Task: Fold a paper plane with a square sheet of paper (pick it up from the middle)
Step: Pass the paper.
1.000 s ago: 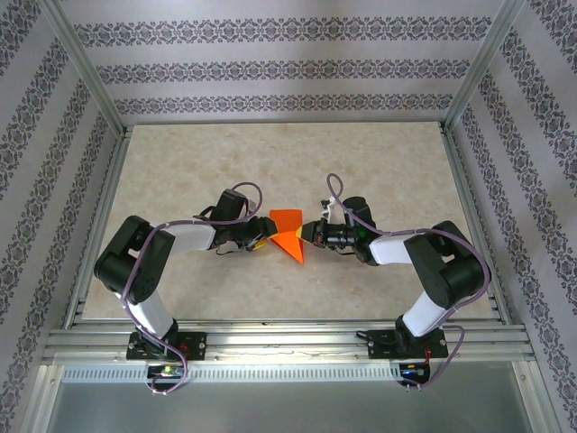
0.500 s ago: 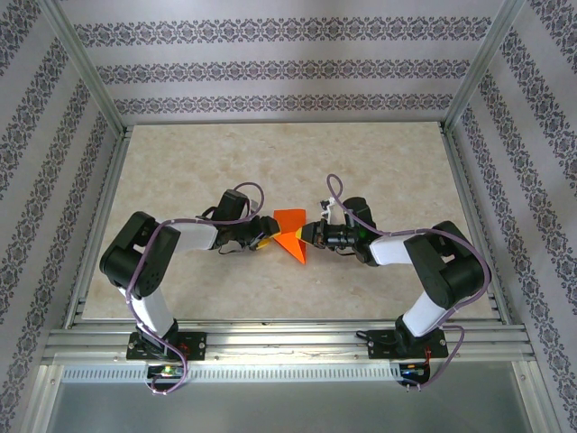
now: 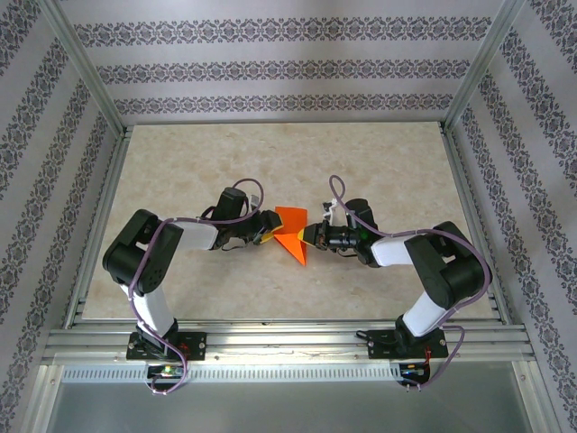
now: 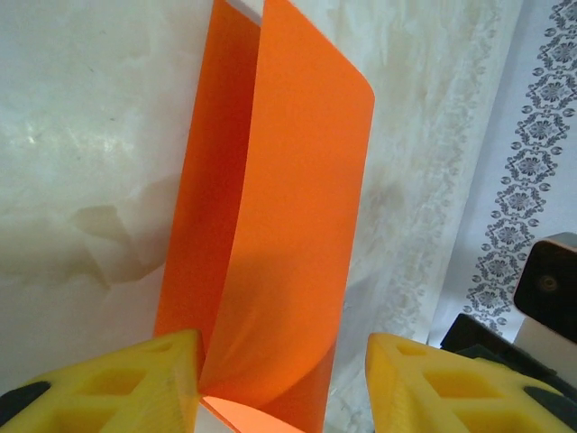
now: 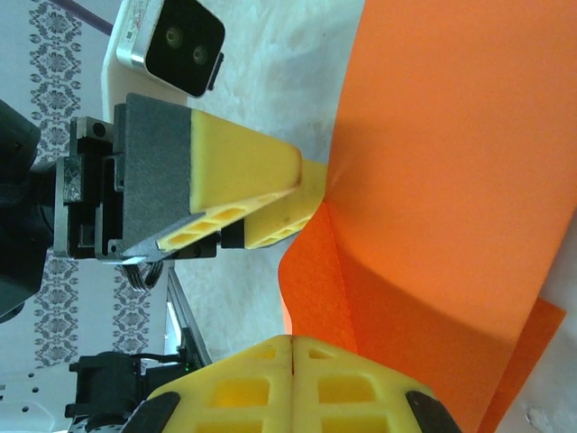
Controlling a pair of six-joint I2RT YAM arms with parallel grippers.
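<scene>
While the right claw (image 3: 309,236) clamps the orange paper (image 3: 290,233), the left claw (image 3: 269,234) gapes opposite.

No legible text or labels, seemingly.

Your overhead view is bright, evenly lit and sharp. In your left wrist view, a soft grey shadow lies at left centre beside the square sheet of paper (image 4: 297,207), with pale glare at upper left.
</scene>
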